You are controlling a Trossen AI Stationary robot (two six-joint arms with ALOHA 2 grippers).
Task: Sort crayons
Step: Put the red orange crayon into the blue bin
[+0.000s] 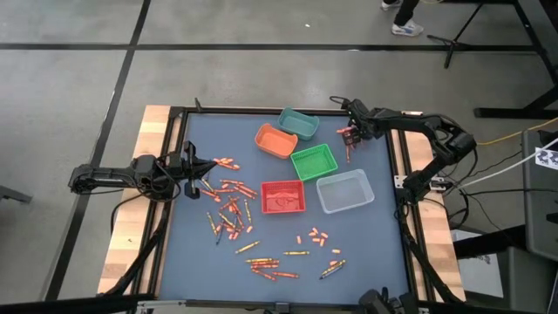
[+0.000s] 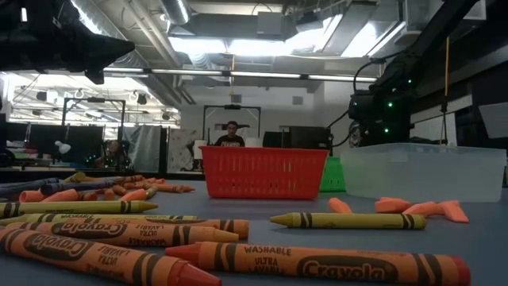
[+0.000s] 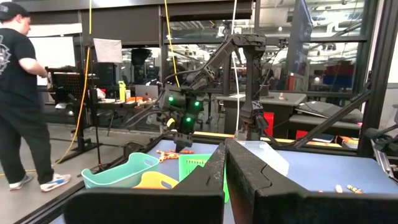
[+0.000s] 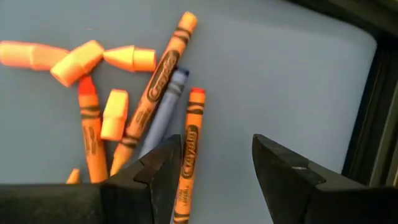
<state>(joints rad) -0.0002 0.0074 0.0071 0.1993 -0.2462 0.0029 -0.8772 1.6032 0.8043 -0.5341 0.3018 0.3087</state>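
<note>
Currently positioned at far right of table: right gripper, fingers spread apart, nothing between them. Directly below, per right wrist view: small crayon cluster on blue mat, comprising orange sticks, one blue stick, one red-tipped stick and several orange stubs. Red-tipped stick nearest to gap between fingers, not touched.

Parked at left table edge, high over mat: left gripper, fingers pressed together, holding nothing. Pointed across table toward bins and right arm.

Bin layout near table centre: teal bin and orange bin at far side, green bin just beside them, red bin and clear bin nearer front. Contents of red bin: faint marks only, cannot tell what.

Crayon distribution: main scatter on mat left of red bin, close to left gripper; second scatter toward front edge, including yellowish sticks and short stubs. Seen in low view: long orange and yellow crayons lying flat in foreground.

Beyond table: person standing in room, second person behind red bin.
</note>
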